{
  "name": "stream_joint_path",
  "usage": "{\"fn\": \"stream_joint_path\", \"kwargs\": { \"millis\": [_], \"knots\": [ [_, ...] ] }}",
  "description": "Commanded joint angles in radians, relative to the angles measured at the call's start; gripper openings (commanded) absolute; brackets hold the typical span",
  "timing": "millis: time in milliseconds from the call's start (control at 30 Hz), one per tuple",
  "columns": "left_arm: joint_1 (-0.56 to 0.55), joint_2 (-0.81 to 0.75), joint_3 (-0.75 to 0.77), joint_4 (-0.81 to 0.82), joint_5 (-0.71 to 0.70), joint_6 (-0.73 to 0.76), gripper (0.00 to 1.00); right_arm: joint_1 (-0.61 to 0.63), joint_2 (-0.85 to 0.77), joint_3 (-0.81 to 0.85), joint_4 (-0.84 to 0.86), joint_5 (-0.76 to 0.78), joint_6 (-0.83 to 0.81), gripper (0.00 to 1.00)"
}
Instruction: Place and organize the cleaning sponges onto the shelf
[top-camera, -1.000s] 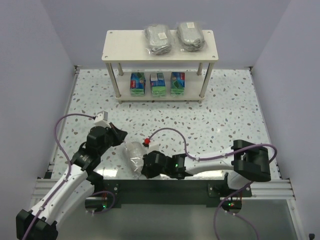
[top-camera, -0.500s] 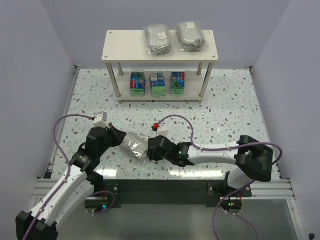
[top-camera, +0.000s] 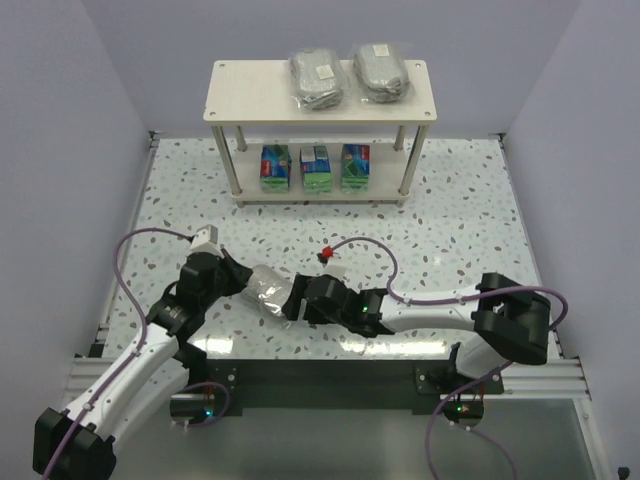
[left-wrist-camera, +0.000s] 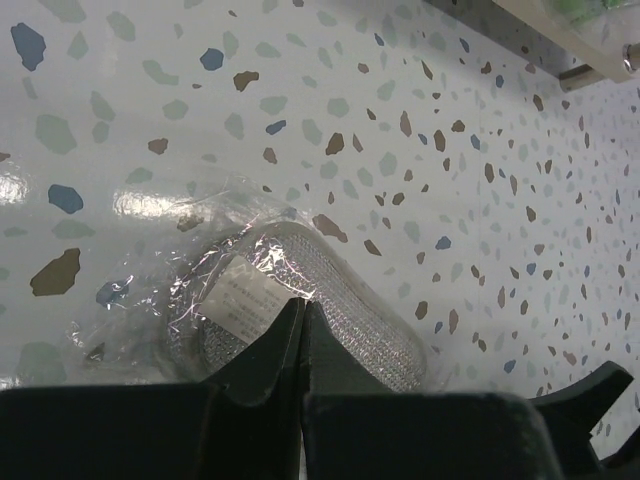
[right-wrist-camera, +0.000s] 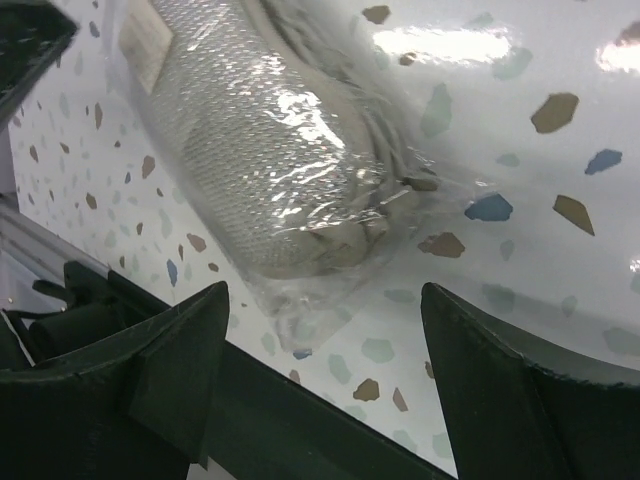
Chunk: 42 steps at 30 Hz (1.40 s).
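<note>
A grey oval sponge bundle in clear wrap (top-camera: 268, 290) lies on the speckled table between my two grippers. My left gripper (top-camera: 240, 280) is shut, its tips (left-wrist-camera: 303, 303) over the bundle's white label (left-wrist-camera: 240, 295); no wrap shows between them. My right gripper (top-camera: 294, 303) is open, its fingers (right-wrist-camera: 200, 330) spread wide just short of the bundle's tail end (right-wrist-camera: 260, 160). The cream shelf (top-camera: 250, 95) stands at the back. Two more grey bundles (top-camera: 316, 78) (top-camera: 381, 72) rest on its top tier. On the lower tier, three small green-and-blue packs (top-camera: 275, 167) (top-camera: 316, 167) (top-camera: 355, 166) stand in a row.
The table's black front rail (top-camera: 320, 375) runs close behind the right gripper and shows as a dark band (right-wrist-camera: 300, 420) under the bundle. Purple cables (top-camera: 370, 250) loop over the table by both arms. Lilac walls close in the left, right and back.
My right gripper opened and let go of the bundle after carrying it away from the front edge toward the left gripper. The left gripper stayed shut and barely moved.
</note>
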Motion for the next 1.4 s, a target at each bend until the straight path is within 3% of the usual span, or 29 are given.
{"fn": "stream_joint_path", "kwargs": {
  "millis": [0,267,467,600,867,933,1200,1367],
  "knots": [
    [-0.004,-0.036,-0.001,0.023,-0.007,-0.003,0.00,0.001,0.006,-0.066,0.134,0.054,0.209,0.80],
    [-0.004,-0.024,-0.034,0.052,0.013,-0.003,0.00,-0.001,0.064,-0.133,0.338,0.083,0.370,0.76],
    [-0.004,-0.016,-0.047,0.070,0.020,0.000,0.00,-0.001,0.083,-0.176,0.420,0.104,0.436,0.66],
    [-0.004,0.001,-0.063,0.092,0.042,-0.002,0.00,-0.001,0.084,-0.176,0.418,0.116,0.436,0.44],
    [-0.004,-0.030,-0.023,0.058,0.051,0.000,0.00,-0.006,0.058,-0.208,0.403,0.109,0.438,0.16],
    [-0.005,-0.059,0.014,0.018,0.045,0.001,0.00,-0.007,0.023,-0.225,0.400,0.091,0.417,0.01],
    [-0.004,-0.162,0.196,-0.152,-0.047,0.008,0.02,-0.012,-0.196,-0.233,0.360,0.038,0.306,0.00],
    [-0.004,-0.208,0.293,-0.230,-0.122,0.008,0.04,-0.027,-0.339,-0.087,0.250,0.029,0.151,0.00]
  ]
}}
